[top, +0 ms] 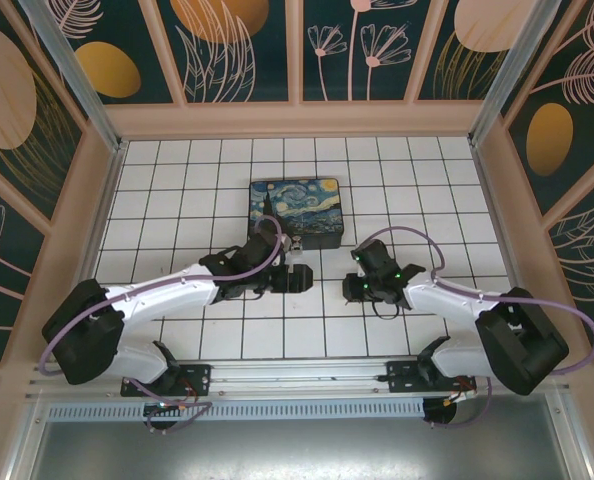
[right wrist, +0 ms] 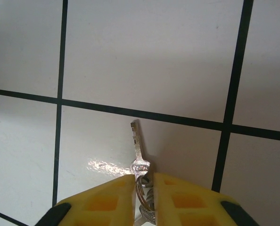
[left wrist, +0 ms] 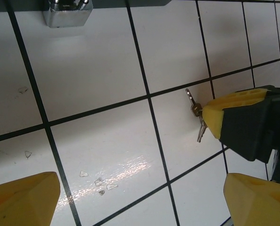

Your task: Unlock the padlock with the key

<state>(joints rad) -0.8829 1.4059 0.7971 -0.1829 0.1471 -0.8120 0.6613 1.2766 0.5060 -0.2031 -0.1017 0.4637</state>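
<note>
Silvery key (right wrist: 139, 155), seemingly chrome padlock (left wrist: 67, 14), yellow jaws, black-gridded white table (top: 177, 190)

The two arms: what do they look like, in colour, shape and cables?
Both the left arm and the right arm have white shells on the long links and bulky black joint housings. A lilac cable loops along each. The left fingers and right fingers are yellow wedges in black holders, the right with moulded recesses. Small green lights glow at the right wrist.
</note>
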